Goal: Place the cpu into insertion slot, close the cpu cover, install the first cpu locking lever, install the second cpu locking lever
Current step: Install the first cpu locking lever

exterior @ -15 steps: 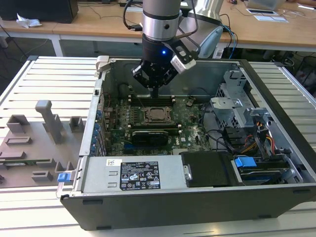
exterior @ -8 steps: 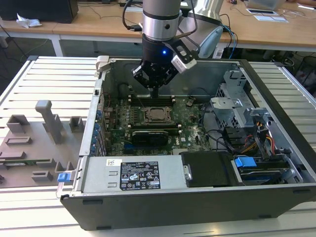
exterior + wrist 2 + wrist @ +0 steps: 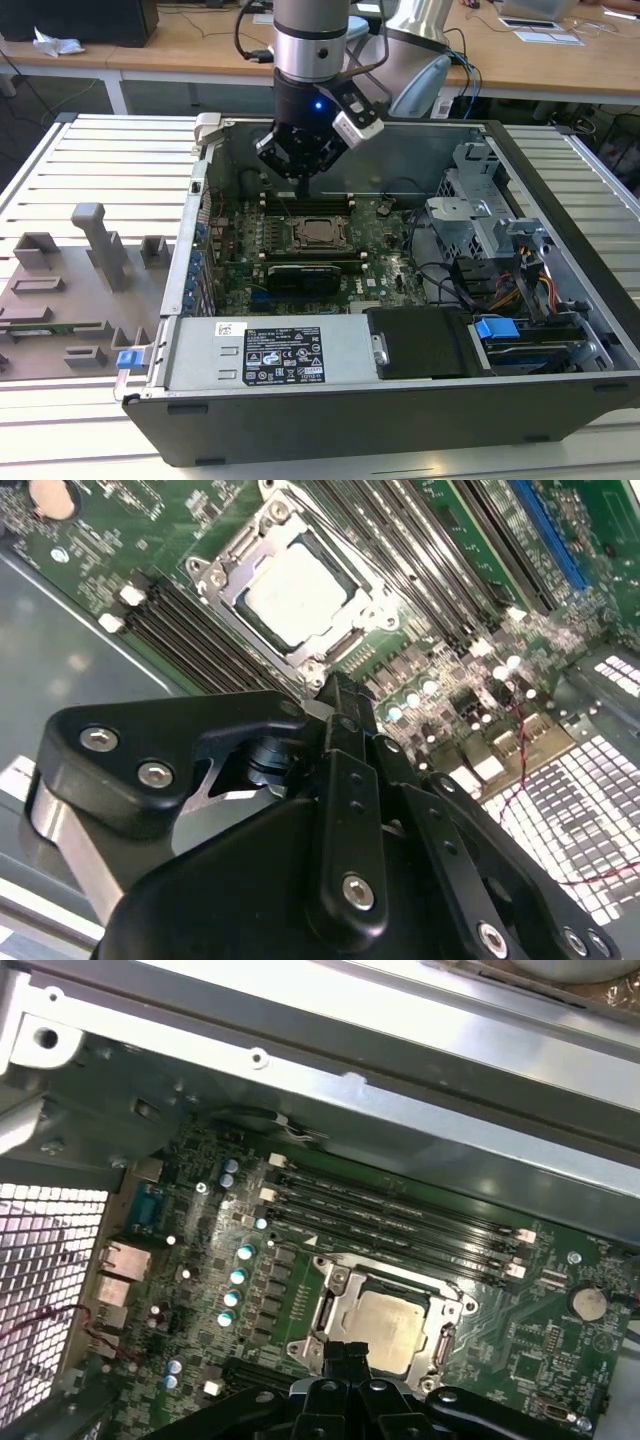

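My gripper [image 3: 303, 185], tips together on nothing, hangs just beyond the far edge of the cover [image 3: 335, 1305] lying over the seated chip [image 3: 390, 1330]; descending off-line, I judge, could scrape the memory slots [image 3: 400, 1220].

We see the chip [image 3: 300, 592] topped in dull silver-grey metal, smooth and faintly hazy. It is framed by the cover [image 3: 238, 552] of brighter, shinier metal. The circuit board [image 3: 205, 1250] around it looks to us like glossy green lacquer. The claw [image 3: 340, 695] reads as matt black, with bright metal screw heads. We take the computer case [image 3: 400, 150] for grey sheet metal with a soft sheen, the table [image 3: 110, 160] for ribbed pale metal, and the desk [image 3: 170, 50] behind for light wood.
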Robot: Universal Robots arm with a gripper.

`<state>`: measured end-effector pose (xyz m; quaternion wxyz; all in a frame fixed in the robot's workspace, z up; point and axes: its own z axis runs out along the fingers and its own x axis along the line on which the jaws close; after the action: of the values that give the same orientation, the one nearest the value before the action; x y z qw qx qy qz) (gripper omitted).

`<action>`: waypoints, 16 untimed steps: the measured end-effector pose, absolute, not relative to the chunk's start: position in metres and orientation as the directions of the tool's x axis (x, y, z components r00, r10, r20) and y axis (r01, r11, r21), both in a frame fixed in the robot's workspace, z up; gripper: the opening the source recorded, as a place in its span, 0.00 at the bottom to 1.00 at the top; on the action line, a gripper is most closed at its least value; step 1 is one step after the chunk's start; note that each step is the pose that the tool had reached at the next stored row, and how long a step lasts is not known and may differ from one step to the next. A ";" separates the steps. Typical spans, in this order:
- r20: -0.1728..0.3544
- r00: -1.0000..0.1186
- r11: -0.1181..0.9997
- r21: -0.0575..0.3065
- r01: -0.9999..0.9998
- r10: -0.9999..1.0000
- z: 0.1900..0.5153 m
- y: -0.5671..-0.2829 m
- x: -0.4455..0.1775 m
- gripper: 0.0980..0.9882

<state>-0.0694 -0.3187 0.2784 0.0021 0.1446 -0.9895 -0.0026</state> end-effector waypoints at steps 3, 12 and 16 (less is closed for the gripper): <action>0.003 -0.958 0.958 0.006 -0.286 -0.286 0.278 -0.319 -0.077 0.01; 0.004 -0.964 0.964 0.006 -0.264 -0.264 0.278 -0.318 -0.097 0.01; 0.003 -0.969 0.969 0.006 -0.248 -0.248 0.278 -0.316 -0.101 0.01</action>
<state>-0.1014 -0.3155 0.2782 0.0020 0.1252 -0.9921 -0.0026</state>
